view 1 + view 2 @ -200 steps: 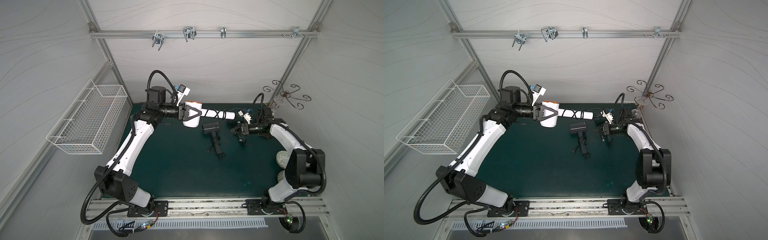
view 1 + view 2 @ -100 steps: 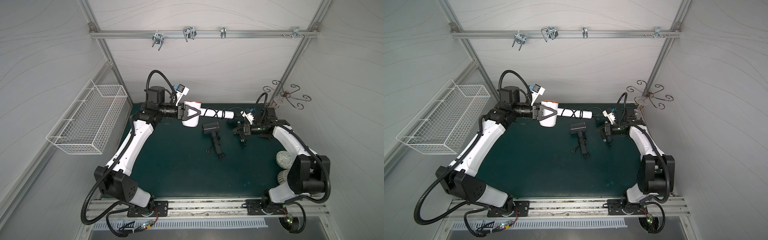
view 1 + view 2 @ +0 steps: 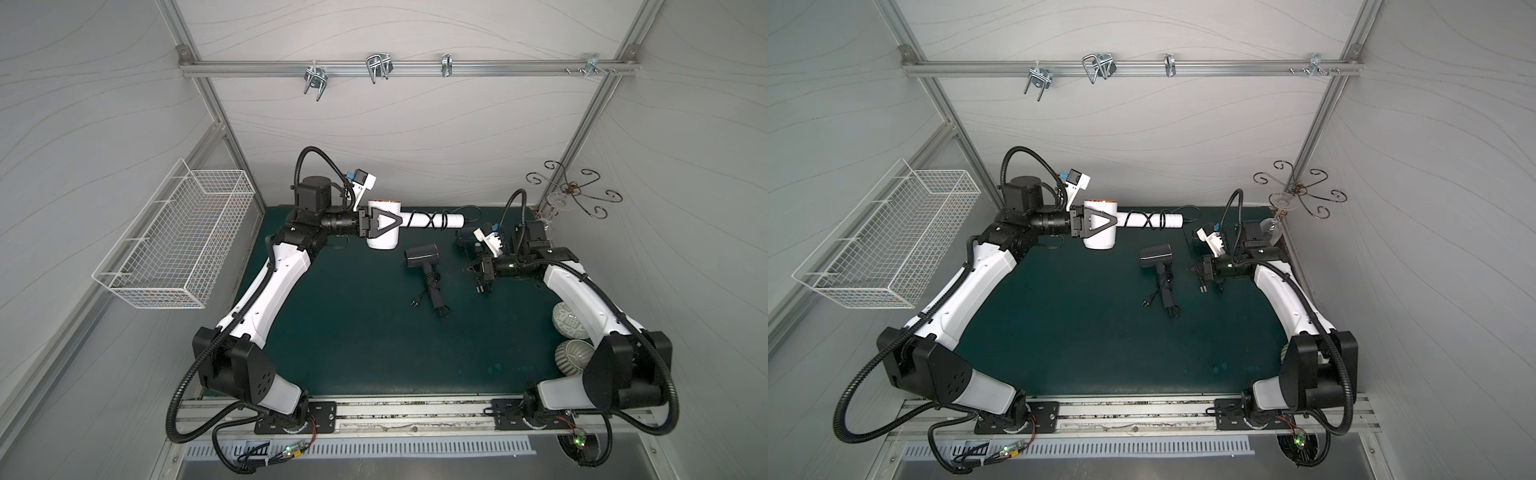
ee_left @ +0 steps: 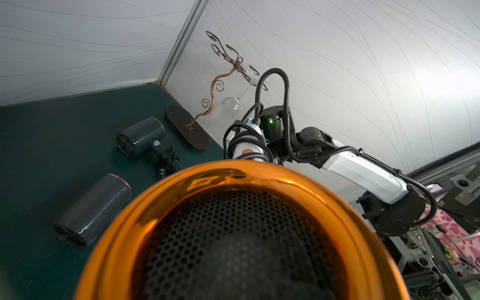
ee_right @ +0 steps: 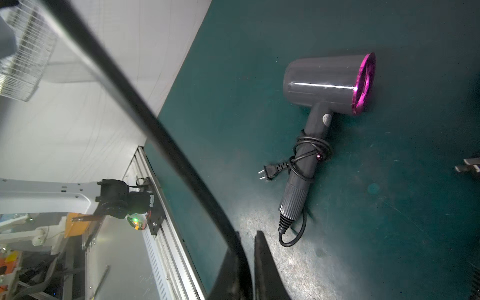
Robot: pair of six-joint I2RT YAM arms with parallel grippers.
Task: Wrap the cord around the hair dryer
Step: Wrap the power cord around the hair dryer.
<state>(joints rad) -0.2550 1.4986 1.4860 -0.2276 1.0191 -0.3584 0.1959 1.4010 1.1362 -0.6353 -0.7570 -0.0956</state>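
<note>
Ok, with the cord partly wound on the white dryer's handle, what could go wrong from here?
1. The right end effector pinches the cord near its plug. The cord looks taut, so if it slips out, the loops on the white dryer may loosen.
2. The right arm works close to the wine glass hanging on its stand. A wide winding swing might knock it.

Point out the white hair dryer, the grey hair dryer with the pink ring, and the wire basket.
white hair dryer (image 3: 382,244): a top view, its barrel.
grey hair dryer (image 5: 322,83): right wrist view, its barrel.
wire basket (image 3: 216,232): a top view, its mesh wall.
</note>
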